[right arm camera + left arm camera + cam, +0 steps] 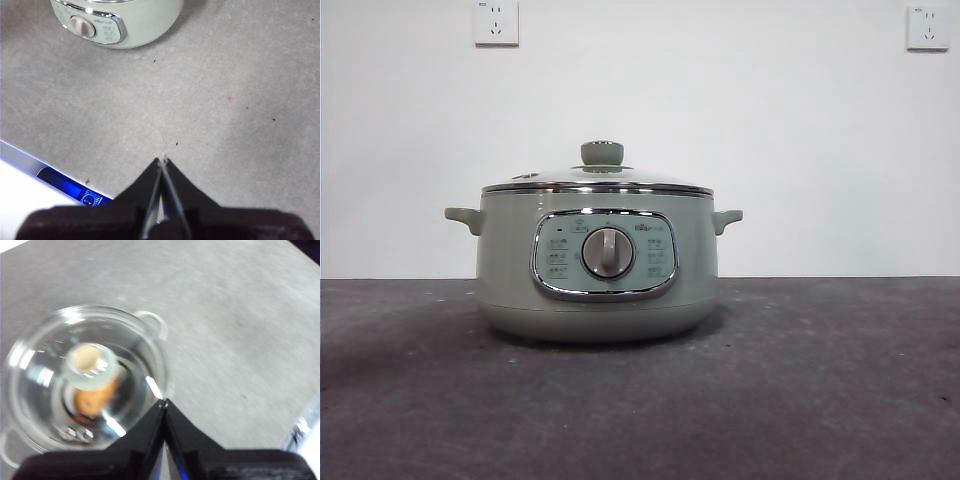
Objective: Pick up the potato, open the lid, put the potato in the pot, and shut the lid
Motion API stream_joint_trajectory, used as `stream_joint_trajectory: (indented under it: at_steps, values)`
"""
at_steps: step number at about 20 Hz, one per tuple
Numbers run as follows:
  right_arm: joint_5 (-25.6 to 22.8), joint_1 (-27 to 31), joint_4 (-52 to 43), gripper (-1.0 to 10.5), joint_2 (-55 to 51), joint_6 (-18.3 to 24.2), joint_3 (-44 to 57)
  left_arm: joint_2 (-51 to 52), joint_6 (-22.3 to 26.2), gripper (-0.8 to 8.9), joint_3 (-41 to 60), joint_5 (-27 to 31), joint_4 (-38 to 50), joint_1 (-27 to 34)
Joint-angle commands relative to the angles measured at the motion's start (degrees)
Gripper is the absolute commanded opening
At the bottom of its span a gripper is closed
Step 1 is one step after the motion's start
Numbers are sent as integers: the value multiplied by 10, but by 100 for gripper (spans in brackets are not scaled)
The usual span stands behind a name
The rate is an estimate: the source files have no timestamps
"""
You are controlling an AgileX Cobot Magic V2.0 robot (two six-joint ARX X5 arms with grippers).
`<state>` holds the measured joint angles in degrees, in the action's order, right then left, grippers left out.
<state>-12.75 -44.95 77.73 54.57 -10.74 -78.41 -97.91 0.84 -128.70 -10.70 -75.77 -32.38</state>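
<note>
While both arms hang above the grey worktop [240, 75], neither grips anything. The left end effector [164, 402] has its two black jaws pressed together tip to tip, clenched on nothing, and it hovers over the edge of the pot [80, 380], looking down on it. The right end effector [162, 161] is likewise clenched and empty, jaws meeting at a point, above bare worktop and well apart from the pot [117, 22], whose front panel with the grey dial [82, 26] faces it.

Seen from the left wrist, the glass lid [130, 365] sits on the pot, its chrome rim following the pot's rim, and the round knob [89, 365] stands at its centre. Through the glass, the golden-brown potato [91, 401] lies inside the pot, partly hidden beneath the knob. One of the pot's small side handles [155, 322] juts out from the rim.

From the front, the sage-green pot [600, 300] stands alone at the middle of the worktop [820, 400], upright, with the lid [598, 182] seated level on it and the knob [602, 153] on top. The chrome-framed panel and dial [608, 252] face the camera, and a handle [464, 216] sticks out on each side. No arm shows in this view. Behind the pot is a white wall carrying two power sockets [496, 22], one near each top corner.
</note>
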Motion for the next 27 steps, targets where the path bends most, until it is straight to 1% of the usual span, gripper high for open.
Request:
stream_joint_trajectory:
  at_steps: [1, 5, 6, 8, 9, 10, 11, 12, 13, 14, 16, 19, 20, 21, 22, 23, 25, 27]
  values:
    - [-2, -1, 15, -1, 0, -4, 6, 52, -2, -8, 55, 0, 0, -20]
    - [-3, -1, 15, -1, 0, -4, 6, 164, 7, -4, 208, 4, 0, -45]
    - [-3, -1, 15, -1, 0, -4, 6, 182, 9, -4, 231, 5, 0, -45]
    - [-3, -1, 15, -1, 0, -4, 6, 193, 9, -4, 238, 8, 0, -42]
    - [-3, -1, 15, -1, 0, -4, 6, 193, 22, -4, 233, 17, 0, -38]
    - [-3, -1, 15, -1, 0, -4, 6, 193, 53, -4, 233, 17, 0, -32]
    - [-4, 0, 15, -1, 0, -4, 6, 195, 95, -4, 233, 18, 0, -23]
    - [-4, 0, 15, -1, 0, -4, 6, 196, 111, -4, 233, 27, 0, -8]
    - [-4, 0, 15, -1, 0, -4, 6, 199, 106, -4, 237, 32, 0, 11]
    - [-4, 0, 15, -1, 0, -4, 6, 210, 99, -4, 251, 24, 0, 33]
    - [-3, 0, 15, -1, 0, -4, 6, 243, 103, -4, 306, -14, 0, 83]
    - [-4, 0, 15, -1, 0, -4, 6, 302, 110, -4, 443, -17, 9, 163]
    - [-4, 0, 15, -1, 0, -4, 6, 322, 118, -4, 496, -17, 37, 189]
    - [-4, 0, 15, -1, 0, -4, 6, 358, 128, -4, 573, -17, 94, 219]
    - [-3, 0, 15, -1, 0, -4, 6, 395, 125, -4, 643, -18, 161, 240]
    - [-3, 0, 15, -1, 0, -4, 6, 441, 113, -4, 727, -19, 251, 258]
    - [-4, 0, 15, -1, 0, -4, 6, 541, 80, -4, 901, -17, 445, 268]
    - [-4, 0, 15, -1, 0, -4, 6, 635, 70, -4, 1040, -17, 587, 268]
